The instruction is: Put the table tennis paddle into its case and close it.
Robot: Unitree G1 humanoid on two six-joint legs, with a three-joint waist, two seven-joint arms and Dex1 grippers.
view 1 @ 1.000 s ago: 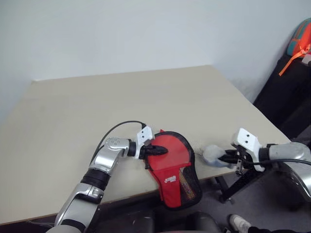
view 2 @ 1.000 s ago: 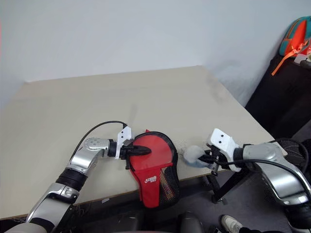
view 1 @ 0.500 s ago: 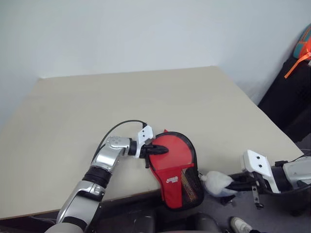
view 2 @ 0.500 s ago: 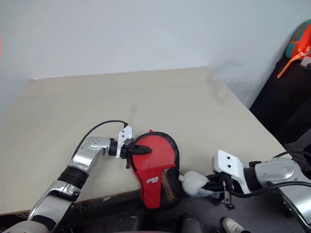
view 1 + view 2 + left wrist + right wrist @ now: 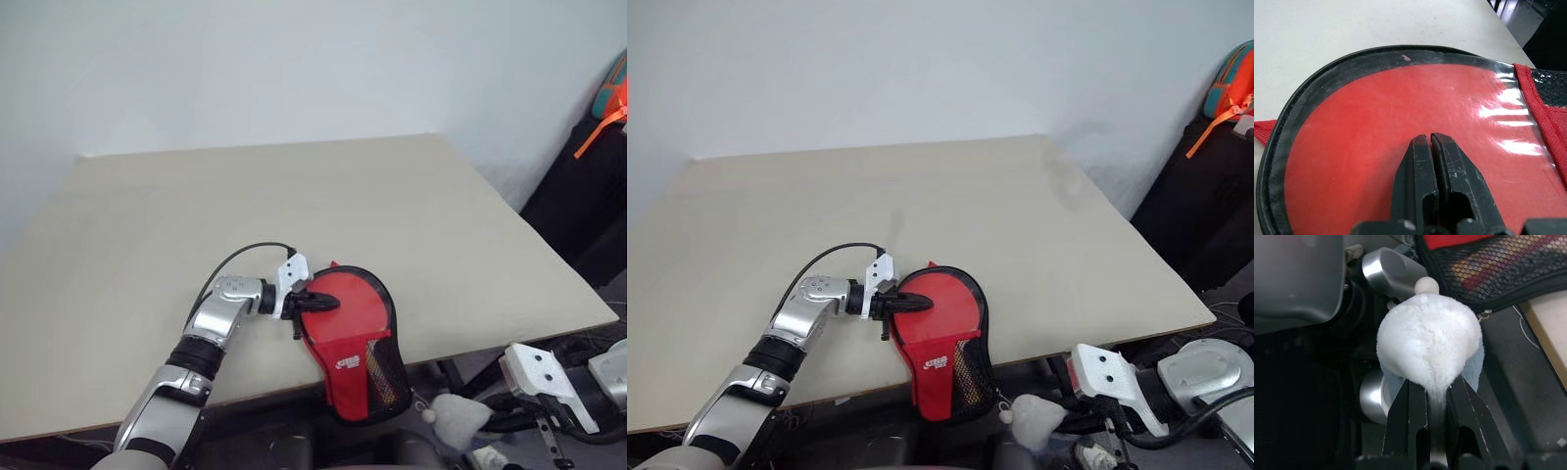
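Observation:
The red case with black trim lies at the table's near edge, its mesh-pocket end hanging over it. Light and red stripes show through the mesh; the rest of the paddle is hidden. My left gripper is shut, its tips resting on the case's round red face. My right gripper hangs past the table's near-right edge, shut on a white fluffy pompom with a small bead on top. The pompom hangs just beyond the case's overhanging end.
The beige table stretches away behind the case. Its right edge runs diagonally past a dark piece of furniture with an orange and teal bag on top. Below the table's edge sit grey metal parts.
My right gripper has drawn back off the table with the pompom, past the near edge. The left gripper and the case have stayed put.

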